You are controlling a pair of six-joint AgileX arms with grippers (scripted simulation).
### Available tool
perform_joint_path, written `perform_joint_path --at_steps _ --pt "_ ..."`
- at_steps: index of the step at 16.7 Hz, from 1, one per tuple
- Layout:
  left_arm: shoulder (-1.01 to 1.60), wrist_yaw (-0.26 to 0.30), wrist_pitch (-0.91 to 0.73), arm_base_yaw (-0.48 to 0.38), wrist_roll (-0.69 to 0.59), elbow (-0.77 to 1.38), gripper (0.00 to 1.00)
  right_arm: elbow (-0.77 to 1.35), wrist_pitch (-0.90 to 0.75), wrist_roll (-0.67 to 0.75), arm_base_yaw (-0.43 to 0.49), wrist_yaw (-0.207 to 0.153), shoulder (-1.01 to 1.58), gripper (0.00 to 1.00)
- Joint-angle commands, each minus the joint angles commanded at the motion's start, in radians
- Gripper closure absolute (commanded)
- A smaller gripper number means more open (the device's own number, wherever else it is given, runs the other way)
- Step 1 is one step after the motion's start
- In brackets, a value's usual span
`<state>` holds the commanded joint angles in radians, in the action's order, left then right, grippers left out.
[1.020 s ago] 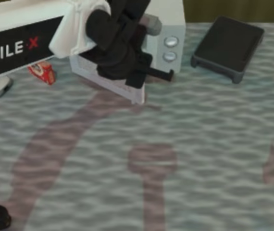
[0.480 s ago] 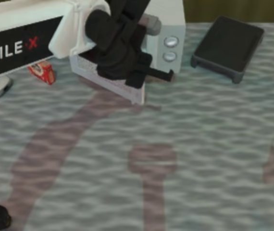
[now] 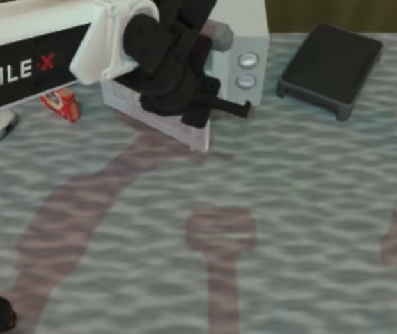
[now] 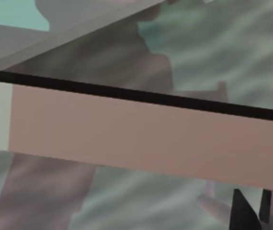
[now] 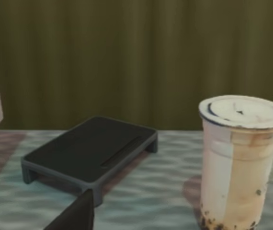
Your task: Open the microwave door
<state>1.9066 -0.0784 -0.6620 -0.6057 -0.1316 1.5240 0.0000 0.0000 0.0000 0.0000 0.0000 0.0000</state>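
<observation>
Microwave (image 3: 244,31) sits at far edge of bench (image 3: 289,209), left of centre in top view, w/ two silver knobs (image 3: 247,60) on its right panel. Microwave door (image 3: 158,120) is swung partway out, hinged at its left, free edge angled toward the bench's near side; mesh window mostly hidden under the arm. Left arm reaches in from upper left, and left gripper (image 3: 244,108) is at the door's free edge, just below the knobs; dark fingers (image 3: 235,106) point right. Can't tell if fingers are spread or pinching the door: wrist body covers them from above. Left wrist view is filled by a pale pinkish band w/ black edge, the door's rim up close, teal interior in one corner.

Flat black box (image 3: 331,66) lies right of microwave, apart from it. Red carton (image 3: 60,104) stands left of door. Right wrist view shows the black box and a lidded drink cup (image 5: 239,163) near it; a dark right gripper finger shows at the bottom.
</observation>
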Motion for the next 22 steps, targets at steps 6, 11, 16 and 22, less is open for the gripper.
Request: perform_joint_path --at_steps 6,11,16,22 --pt "0.000 0.000 0.000 0.000 0.000 0.000 1.00 0.000 0.000 0.000 0.000 0.000 0.000 0.00" --pt "-0.019 0.023 0.008 0.004 0.030 -0.025 1.00 0.000 0.000 0.000 0.000 0.000 0.000 0.00" --pt "-0.070 0.069 0.028 0.033 0.118 -0.093 1.00 0.000 0.000 0.000 0.000 0.000 0.000 0.00" --pt "-0.071 0.069 0.028 0.034 0.119 -0.093 1.00 0.000 0.000 0.000 0.000 0.000 0.000 0.00"
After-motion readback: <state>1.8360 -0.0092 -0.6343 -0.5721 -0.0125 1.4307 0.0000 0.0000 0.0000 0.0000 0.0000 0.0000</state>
